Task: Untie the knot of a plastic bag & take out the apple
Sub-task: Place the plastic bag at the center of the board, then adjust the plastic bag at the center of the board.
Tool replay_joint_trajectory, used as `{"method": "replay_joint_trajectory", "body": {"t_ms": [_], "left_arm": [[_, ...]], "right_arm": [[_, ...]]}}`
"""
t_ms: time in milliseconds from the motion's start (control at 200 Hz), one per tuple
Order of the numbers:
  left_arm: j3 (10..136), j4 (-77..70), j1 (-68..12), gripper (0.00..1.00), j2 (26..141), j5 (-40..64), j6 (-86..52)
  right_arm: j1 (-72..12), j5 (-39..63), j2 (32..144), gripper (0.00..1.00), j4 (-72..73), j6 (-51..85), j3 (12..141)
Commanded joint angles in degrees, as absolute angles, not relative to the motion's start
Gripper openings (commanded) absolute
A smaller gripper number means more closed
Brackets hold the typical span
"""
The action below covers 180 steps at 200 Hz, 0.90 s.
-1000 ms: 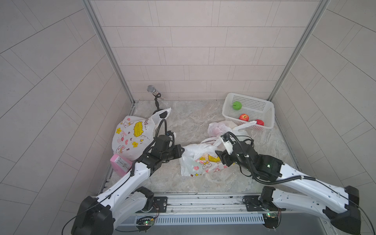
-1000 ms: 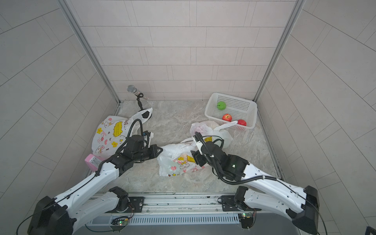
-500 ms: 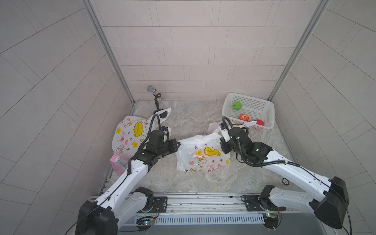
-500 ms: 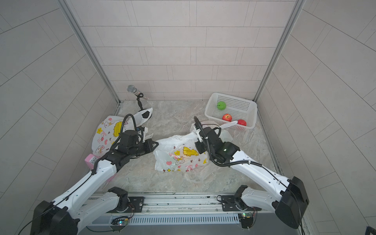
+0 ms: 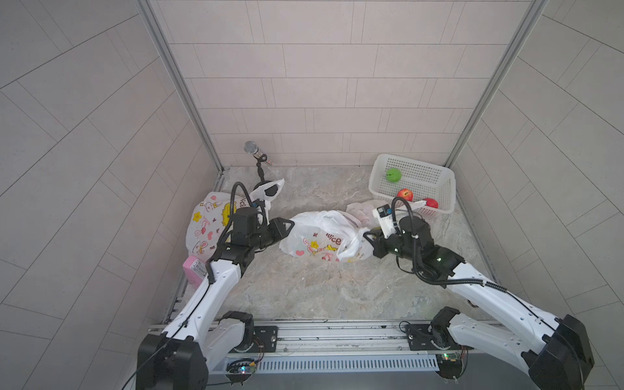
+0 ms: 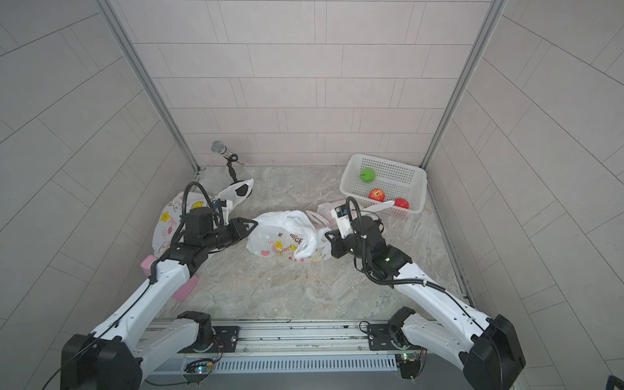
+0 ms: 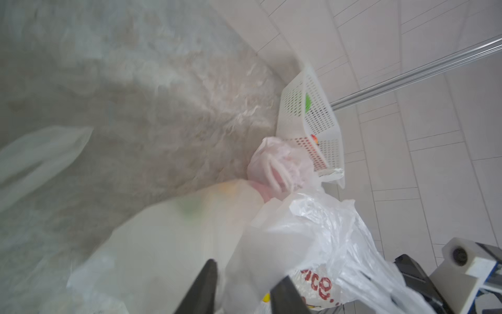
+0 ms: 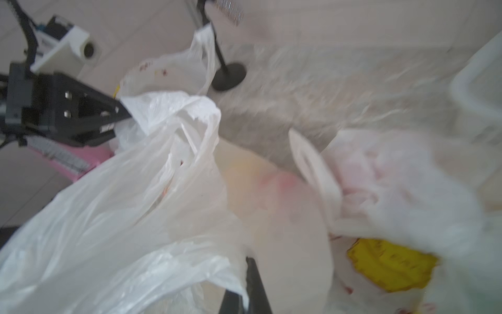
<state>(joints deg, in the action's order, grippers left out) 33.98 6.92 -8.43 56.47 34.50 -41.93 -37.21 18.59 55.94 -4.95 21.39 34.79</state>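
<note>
A white plastic bag (image 5: 320, 236) with cartoon prints hangs above the marble floor between my arms, in both top views (image 6: 283, 233). My left gripper (image 5: 290, 223) is at its left edge. In the left wrist view the left gripper (image 7: 248, 269) is shut, with bunched bag film between its fingers. My right gripper (image 5: 366, 237) is at the bag's right end. The right gripper (image 8: 248, 261) is shut, pinching a fold of the bag's film. I cannot make out a knot. The apple is hidden inside the bag.
A white perforated basket (image 5: 439, 175) at the back right holds one green and two red fruits. A crumpled pinkish bag (image 5: 361, 209) lies just in front of it. Another printed bag (image 5: 206, 226) and a pink box (image 5: 194, 270) sit by the left wall. A microphone stand (image 5: 260, 169) is at the back.
My right gripper shut on the bag a second ago and pulled it taut against the left. The left gripper still holds on, and the bag hangs raised between the two grippers.
</note>
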Motion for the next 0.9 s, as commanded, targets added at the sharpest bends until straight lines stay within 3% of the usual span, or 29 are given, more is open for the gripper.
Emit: {"method": "replay_joint_trajectory", "body": {"t_ms": [0,30,230,295,455,580,710,896], "left_arm": [[29.7,1.7,-8.1,0.94,50.9,34.3,-45.4],[29.7,3.4,-7.8,1.00,49.4,33.6,-45.0],[35.2,17.2,-7.1,1.00,46.4,26.6,-39.1],[36.4,19.6,-7.1,1.00,48.0,25.4,-38.2],[36.0,19.4,-7.1,1.00,53.9,25.7,-38.8],[35.6,19.7,-7.2,1.00,58.1,27.1,-38.4],[35.5,18.3,-7.7,0.99,62.0,29.0,-37.6],[34.8,17.0,-10.3,0.88,65.3,30.5,-37.4]], "right_arm": [[-45.2,20.2,51.8,0.00,-1.5,24.3,29.4],[-47.2,19.6,50.8,0.00,-2.1,24.8,28.1],[-55.6,16.2,47.0,0.00,-5.0,31.8,20.8],[-56.2,12.5,47.5,0.12,-11.4,32.2,21.7],[-55.8,8.5,44.3,0.50,-23.3,28.9,28.5],[-52.6,8.5,40.8,0.67,-25.5,27.4,33.5],[-44.2,10.0,44.4,0.71,-21.6,27.6,34.8],[-32.9,19.0,61.1,0.72,-14.2,31.6,38.0]]}}
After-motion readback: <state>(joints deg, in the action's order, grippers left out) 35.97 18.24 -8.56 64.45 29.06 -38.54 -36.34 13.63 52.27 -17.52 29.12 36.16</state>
